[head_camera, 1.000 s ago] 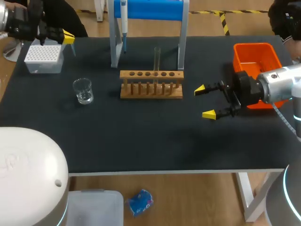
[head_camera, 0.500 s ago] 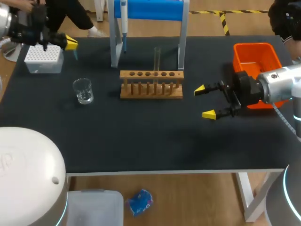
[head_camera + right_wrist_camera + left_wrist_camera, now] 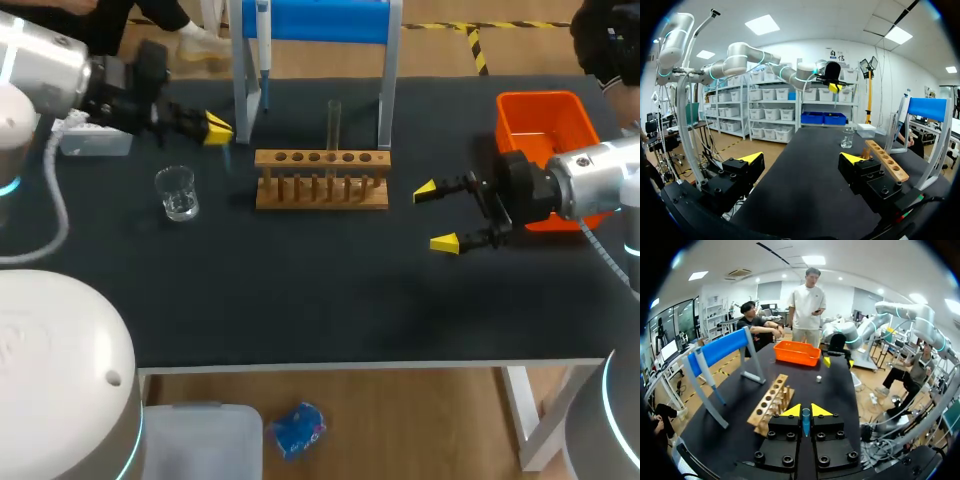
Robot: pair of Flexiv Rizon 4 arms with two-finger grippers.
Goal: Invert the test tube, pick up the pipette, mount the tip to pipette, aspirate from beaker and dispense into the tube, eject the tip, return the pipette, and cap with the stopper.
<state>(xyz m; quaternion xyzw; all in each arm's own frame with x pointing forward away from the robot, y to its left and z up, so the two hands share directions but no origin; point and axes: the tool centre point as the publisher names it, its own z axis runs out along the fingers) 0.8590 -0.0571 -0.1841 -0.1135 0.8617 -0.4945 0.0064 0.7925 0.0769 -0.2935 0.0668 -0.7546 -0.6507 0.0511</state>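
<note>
Carrying blue tip (image 3: 805, 421) clamped between left jaws, left arm (image 3: 50, 75) has been swung from tip box (image 3: 95, 145) toward pipette (image 3: 263, 45) on stand (image 3: 315, 20); mounting judged next; test tube (image 3: 334, 122) upright in rack (image 3: 321, 180); right jaws apart, idle.

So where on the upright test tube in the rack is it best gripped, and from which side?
Probably on the bare glass above the wooden rack: the test tube stands upright with its lower part down a hole, so only the top is free. Come level from the rack's right, where the open right tool sits, fingers closing across the round wall.
</note>
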